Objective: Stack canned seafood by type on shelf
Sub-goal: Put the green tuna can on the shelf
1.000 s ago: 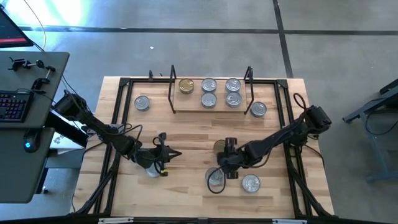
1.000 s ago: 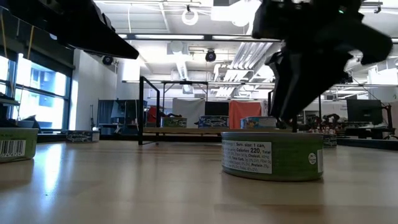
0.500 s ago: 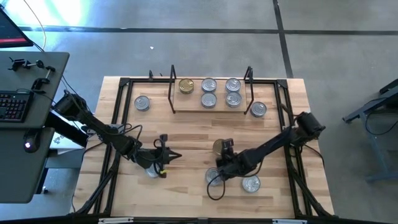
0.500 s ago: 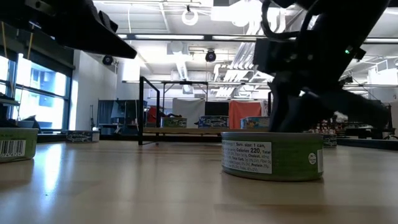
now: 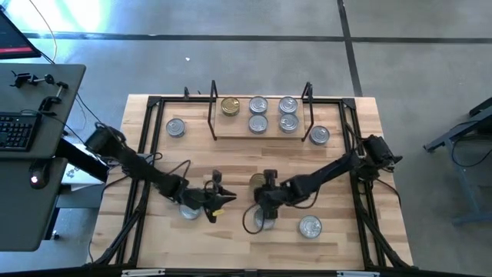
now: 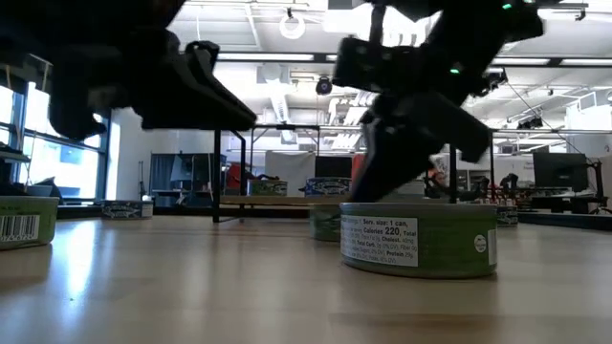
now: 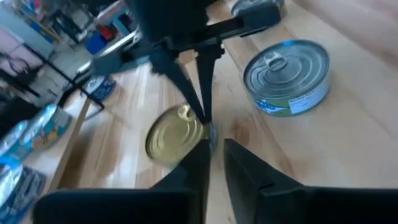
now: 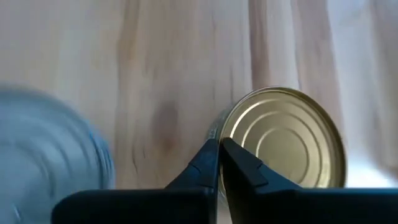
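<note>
A gold-lidded tin lies flat on the table in front of the shelf. My right gripper is shut, with its tips at this tin's edge. My left gripper hovers just left of the tin, pointing at it. There is a narrow gap between its fingers and nothing in it. On the shelf board rest one gold tin and several silver tins. Silver tins sit loose on the near half of the table. My right gripper touches the gold tin with its shut fingertips, at the tin's rim on the side facing the gripper. The fingers slant down from the table's right. The tin stays flat on the wood.
A silver tin lies left of the shelf and another at its right end. The black tube frame runs round the table. A green-labelled tin stands close to the near edge. Bare wood lies between the shelf and both grippers.
My right gripper has gone toward the table's left edge and come down to the gold tin, which has slid a little leftward. My left gripper has gone toward the table's right edge, away from the silver tin near it and up close to the gold tin.
</note>
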